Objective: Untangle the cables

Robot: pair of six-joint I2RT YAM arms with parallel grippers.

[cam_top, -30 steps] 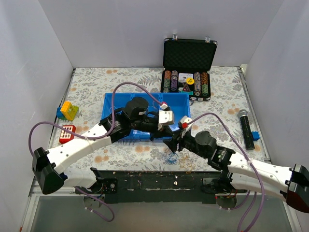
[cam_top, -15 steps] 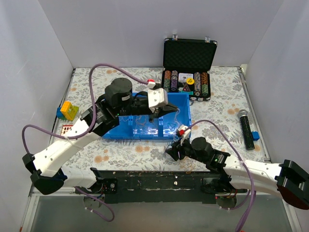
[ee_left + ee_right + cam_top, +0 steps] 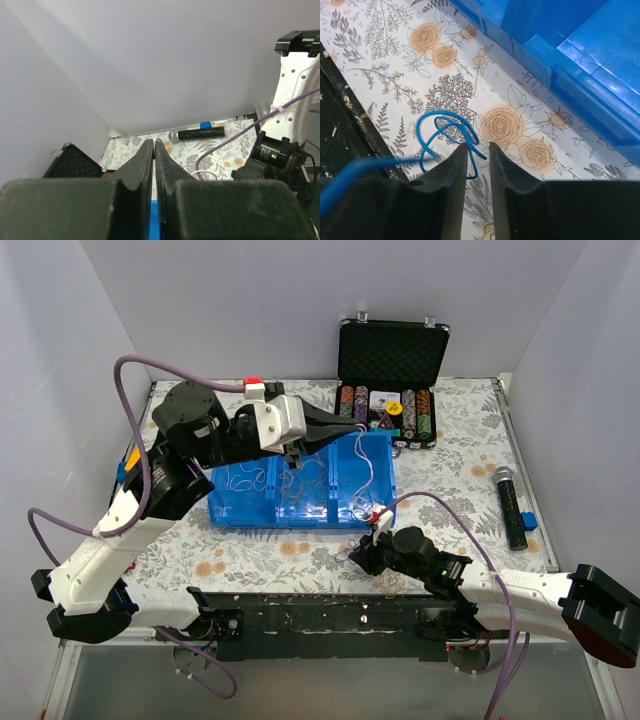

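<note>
My left gripper (image 3: 345, 426) is raised above the blue bin (image 3: 228, 512) and shut; a thin white cable shows at its tips (image 3: 159, 138). Pale white cable loops (image 3: 300, 480) hang from it into the bin. My right gripper (image 3: 354, 554) is low over the table in front of the bin. In the right wrist view its jaws (image 3: 478, 146) stand slightly apart, with a looped blue cable (image 3: 440, 131) on the cloth running between the fingertips. A bit of yellow cable (image 3: 490, 233) lies below.
An open black poker-chip case (image 3: 390, 390) stands at the back. A black microphone (image 3: 510, 506) lies at the right and shows in the left wrist view (image 3: 200, 133). Toy blocks (image 3: 133, 462) are at the left, partly hidden by the left arm.
My left gripper has risen, pulling white cable up over the bin. My right gripper has dropped towards the front, onto the blue cable.
</note>
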